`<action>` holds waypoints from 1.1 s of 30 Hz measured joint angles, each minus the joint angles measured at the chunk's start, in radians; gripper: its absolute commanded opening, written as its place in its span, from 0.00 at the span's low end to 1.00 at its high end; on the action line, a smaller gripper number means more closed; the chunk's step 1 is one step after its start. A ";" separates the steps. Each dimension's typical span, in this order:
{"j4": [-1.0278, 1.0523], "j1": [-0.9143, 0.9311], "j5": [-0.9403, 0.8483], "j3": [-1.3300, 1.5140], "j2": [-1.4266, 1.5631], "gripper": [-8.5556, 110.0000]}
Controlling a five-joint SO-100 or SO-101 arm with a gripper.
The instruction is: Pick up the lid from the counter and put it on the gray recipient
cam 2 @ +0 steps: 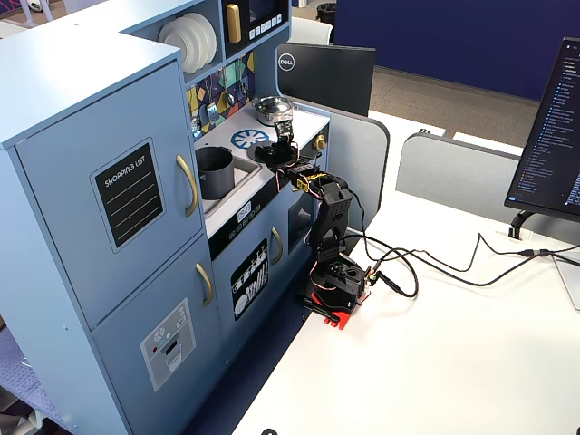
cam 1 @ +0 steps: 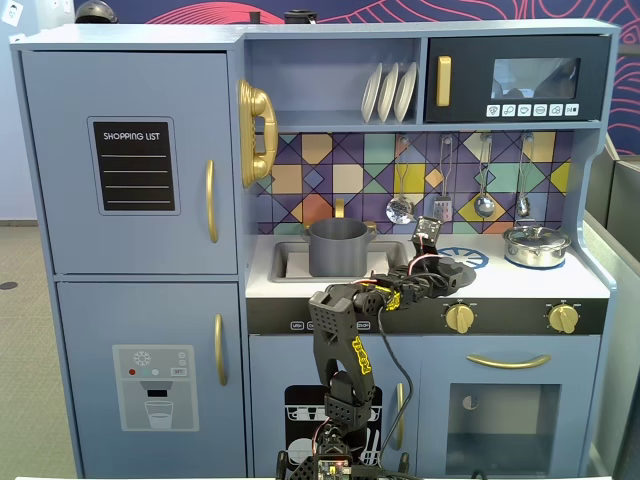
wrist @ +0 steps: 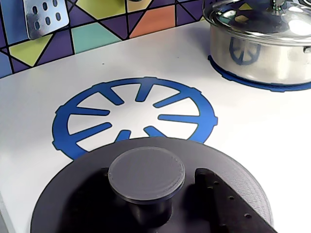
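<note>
The dark-gray lid (wrist: pixel 233 170) lies on the white counter, overlapping the near edge of a blue burner ring (wrist: pixel 92 114). In a fixed view, the lid (cam 1: pixel 455 272) is right of the sink. My gripper (wrist: pixel 150 177) is over the lid with its jaws on either side of the centre knob (wrist: pixel 146 172). The right finger (wrist: pixel 223 204) stands a little apart from the knob; the left one is lost in dark shadow. The gray pot (cam 1: pixel 337 250) sits in the sink, left of the gripper (cam 1: pixel 432 268), uncovered. It also shows in the other fixed view (cam 2: pixel 215 172).
A shiny steel pot (cam 1: pixel 537 246) with its own lid stands on the right burner (wrist: pixel 257 48). Utensils (cam 1: pixel 400 208) hang on the tiled back wall above the counter. The arm's base (cam 2: pixel 340 281) is clamped to a white table in front of the toy kitchen.
</note>
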 measured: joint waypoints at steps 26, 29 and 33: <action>0.304 -0.133 0.017 -0.339 0.103 0.07; 0.403 -0.212 0.041 -0.357 0.176 0.07; 0.446 -0.322 0.043 -0.357 0.252 0.07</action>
